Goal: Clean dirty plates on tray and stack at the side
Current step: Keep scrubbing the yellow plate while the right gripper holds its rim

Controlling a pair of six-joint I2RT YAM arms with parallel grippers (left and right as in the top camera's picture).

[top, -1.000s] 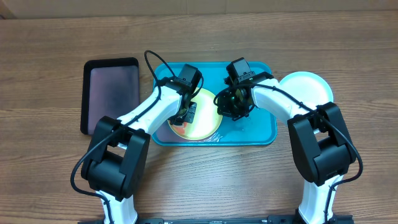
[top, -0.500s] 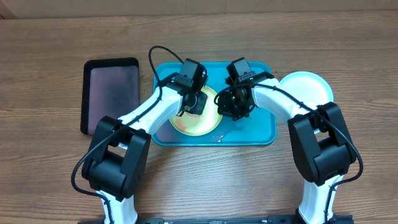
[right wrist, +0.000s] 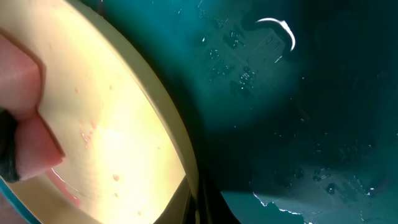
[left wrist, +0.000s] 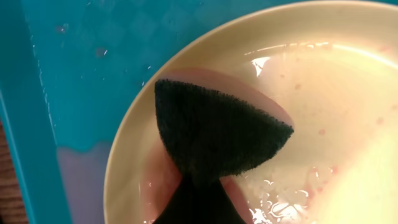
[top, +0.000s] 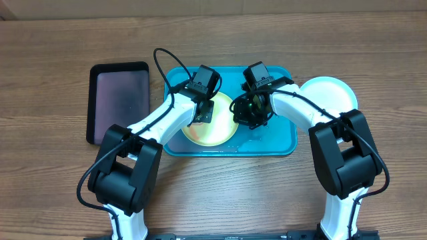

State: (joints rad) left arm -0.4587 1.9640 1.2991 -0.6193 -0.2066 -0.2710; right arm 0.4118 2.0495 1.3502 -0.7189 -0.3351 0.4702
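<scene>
The yellow-green plate [top: 212,128] lies in the turquoise tray [top: 280,139], wet and with faint red specks. My left gripper [top: 205,112] is shut on a black sponge with a pink backing [left wrist: 217,130] and presses it on the plate's left inner side [left wrist: 336,124]. My right gripper [top: 245,113] is shut on the plate's right rim; in the right wrist view the rim [right wrist: 168,118] runs down between the fingertips [right wrist: 196,208]. A pale white-mint plate [top: 327,93] sits on the table right of the tray. A third plate is not visible.
A smaller black tray [top: 120,100] lies on the wooden table left of the turquoise tray. Water pools on the turquoise tray floor [right wrist: 298,112], also in the left wrist view [left wrist: 81,74]. Both arms reach in over the tray's left and right edges.
My left gripper has moved the sponge from the plate's lower left up toward its far edge, then slightly left. The right gripper has stayed on the rim.
</scene>
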